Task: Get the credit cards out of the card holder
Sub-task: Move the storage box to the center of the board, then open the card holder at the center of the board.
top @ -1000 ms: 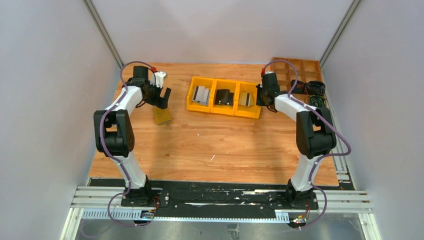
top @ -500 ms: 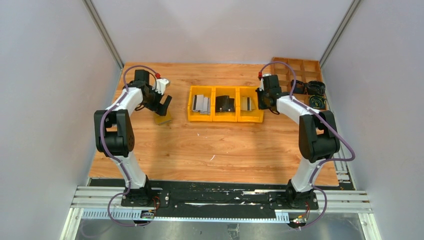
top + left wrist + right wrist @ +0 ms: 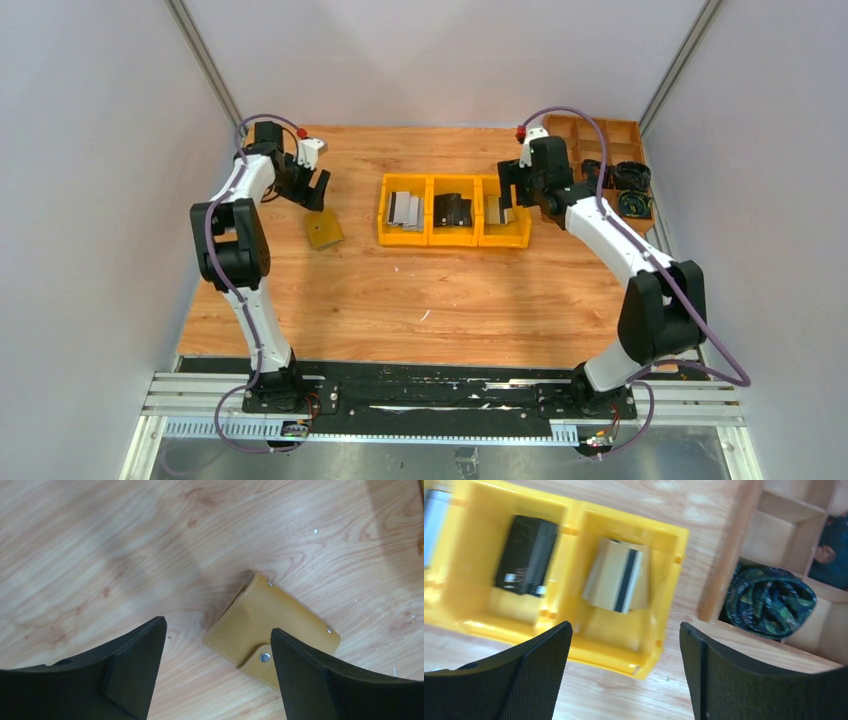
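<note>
Near the card holder [image 3: 274, 622] the left pincer [image 3: 217, 629] hangs released; right pincer [image 3: 625, 627] likewise.

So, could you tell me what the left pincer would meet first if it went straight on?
Probably the card holder, lying closed on the table ahead of the open left pincer; depth is unclear.
</note>
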